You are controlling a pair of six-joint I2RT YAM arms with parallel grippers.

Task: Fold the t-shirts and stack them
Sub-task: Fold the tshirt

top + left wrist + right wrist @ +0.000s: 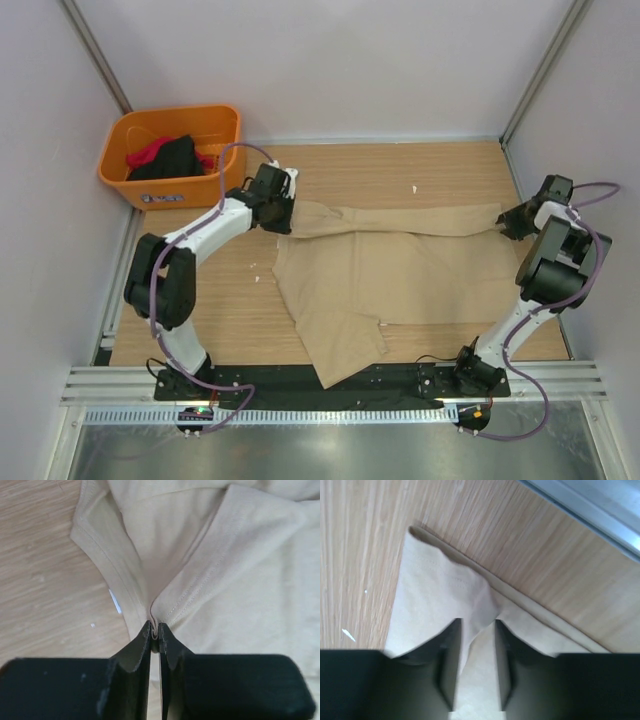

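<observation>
Across the desk [225,310] lies the tan t-shirt [400,275], judged soft, light, limp; left gripper [155,630] pinches a stitched edge, right gripper [477,625] stands parted astride the opposite corner; best gripped at seamed edges

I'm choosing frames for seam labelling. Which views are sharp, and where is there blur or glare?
Top external: even light, soft shadows, shirt sharp, mild sheen on the metal plate. Left wrist: shirt stitching crisp; fingers near the lens are dark, detail lost. Right wrist: blurred throughout, hem smeared, its fingers mere silhouettes.
</observation>
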